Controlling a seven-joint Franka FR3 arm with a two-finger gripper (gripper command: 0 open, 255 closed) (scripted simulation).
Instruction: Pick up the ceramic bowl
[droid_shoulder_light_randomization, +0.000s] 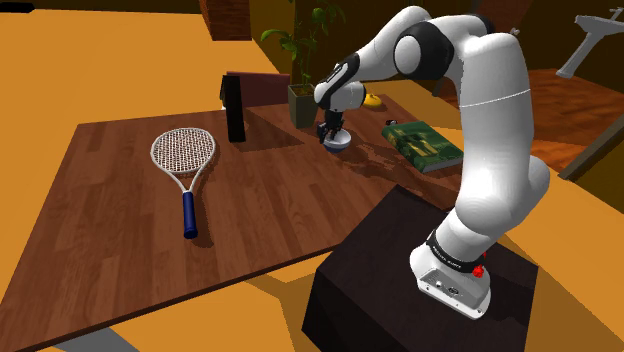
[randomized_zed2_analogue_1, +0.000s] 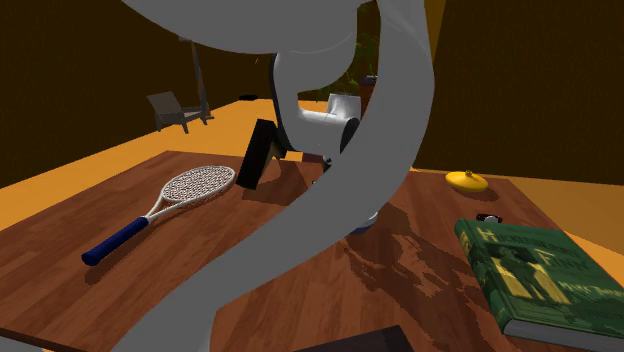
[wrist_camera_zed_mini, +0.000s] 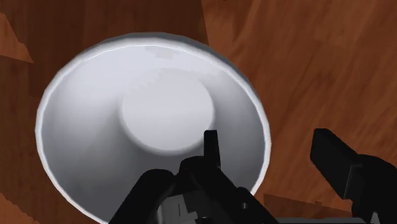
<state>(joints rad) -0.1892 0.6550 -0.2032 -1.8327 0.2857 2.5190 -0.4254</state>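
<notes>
On the wood-grain table (wrist_camera_zed_mini: 318, 63), the gripper (wrist_camera_zed_mini: 267, 143), fingers (wrist_camera_zed_mini: 331, 153) apart, straddles the rim of a smooth round white bowl (wrist_camera_zed_mini: 159, 114).

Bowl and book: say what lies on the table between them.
Nothing: in the shoulder view, the table between the white bowl and the green book is bare, shadowed wood.

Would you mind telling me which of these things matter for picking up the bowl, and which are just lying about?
For the job: white bowl; the jaws, open astride its rim.
Lying about: tennis racket; green book; potted plant; black block; small yellow thing.
</notes>
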